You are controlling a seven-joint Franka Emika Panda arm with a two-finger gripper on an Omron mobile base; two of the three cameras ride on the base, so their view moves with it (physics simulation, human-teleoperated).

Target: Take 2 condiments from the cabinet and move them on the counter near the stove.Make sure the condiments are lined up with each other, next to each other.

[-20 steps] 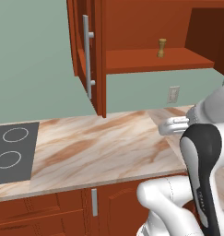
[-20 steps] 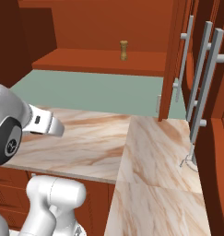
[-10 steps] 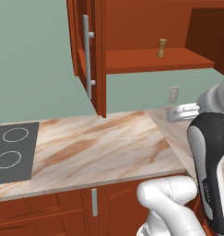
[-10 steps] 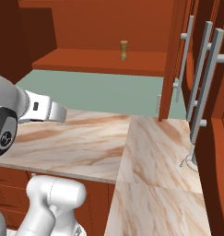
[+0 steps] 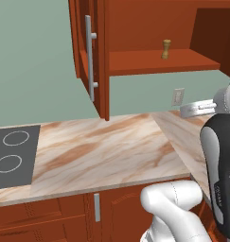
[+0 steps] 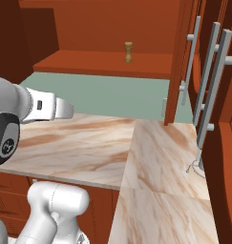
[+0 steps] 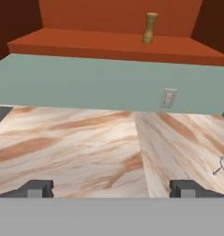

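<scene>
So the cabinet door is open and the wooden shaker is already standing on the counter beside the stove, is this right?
Not quite. The cabinet door is open, but the wooden shaker stands on the cabinet's inner shelf, not on the counter beside the stove. The left base view shows it.

A tan shaker is standing upright on the open cabinet's shelf. Below, the marble counter is carrying the dark stove at its left end, and a small wire object is lying near the right corner.
</scene>
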